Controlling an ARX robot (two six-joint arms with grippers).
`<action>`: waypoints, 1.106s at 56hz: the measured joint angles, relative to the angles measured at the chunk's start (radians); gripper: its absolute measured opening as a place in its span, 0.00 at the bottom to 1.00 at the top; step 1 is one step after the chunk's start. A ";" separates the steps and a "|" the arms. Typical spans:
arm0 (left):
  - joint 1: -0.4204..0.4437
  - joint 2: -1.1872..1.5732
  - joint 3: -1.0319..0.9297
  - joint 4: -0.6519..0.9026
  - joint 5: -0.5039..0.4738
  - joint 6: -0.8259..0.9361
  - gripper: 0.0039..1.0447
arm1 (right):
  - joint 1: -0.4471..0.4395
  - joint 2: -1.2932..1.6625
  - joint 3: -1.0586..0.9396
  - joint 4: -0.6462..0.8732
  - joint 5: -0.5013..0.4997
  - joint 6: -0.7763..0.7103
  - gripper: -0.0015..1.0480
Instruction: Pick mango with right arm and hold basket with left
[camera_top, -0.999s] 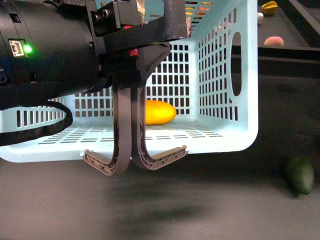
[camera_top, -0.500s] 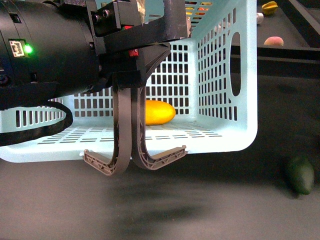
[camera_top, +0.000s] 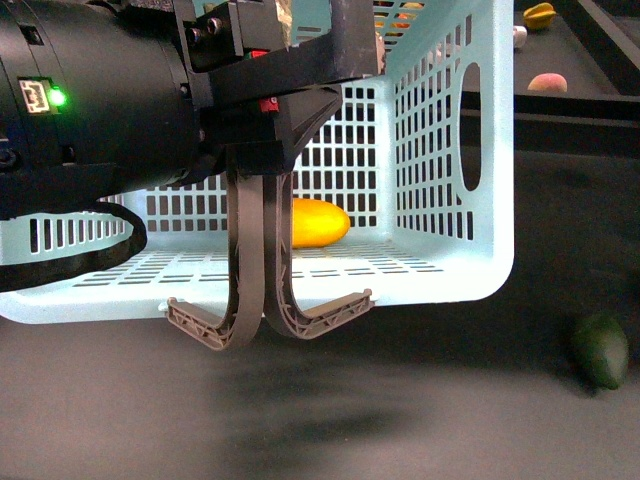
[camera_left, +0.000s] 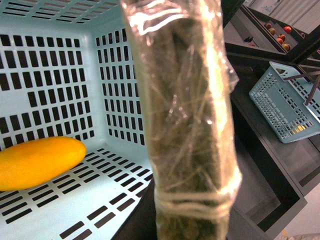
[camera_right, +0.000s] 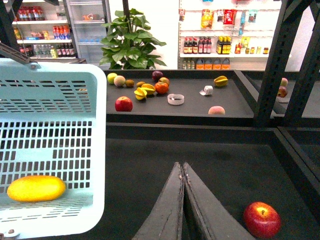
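The turquoise basket (camera_top: 450, 150) is tipped so its open side faces me, and my gripper's grey-brown fingers (camera_top: 250, 300) hang below its lower edge. My left gripper (camera_top: 300, 110) is shut on the basket at its upper part; in the left wrist view a film-wrapped bar (camera_left: 185, 115) hides the fingers. The yellow-orange mango (camera_top: 318, 222) lies inside the basket against the back wall. It also shows in the left wrist view (camera_left: 37, 162) and the right wrist view (camera_right: 36, 188). My right gripper (camera_right: 181, 165) is shut and empty over the dark table, right of the basket (camera_right: 50, 100).
A dark green oval fruit (camera_top: 600, 350) lies on the table right of the basket. A red apple (camera_right: 261, 219) lies right of my right gripper. A back shelf (camera_right: 190, 107) holds several fruits. Black uprights (camera_right: 272, 60) stand at the right. A second basket (camera_left: 285, 105) sits on a lower shelf.
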 joint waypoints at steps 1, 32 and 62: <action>0.000 0.000 0.000 0.000 0.000 0.001 0.08 | 0.000 0.000 0.000 0.000 0.000 0.000 0.02; 0.000 0.000 0.000 0.000 0.000 -0.004 0.08 | 0.000 0.000 0.000 0.000 0.000 -0.002 0.36; 0.021 0.096 0.108 0.063 -0.228 -0.031 0.08 | 0.000 -0.001 0.000 -0.001 0.000 -0.002 0.92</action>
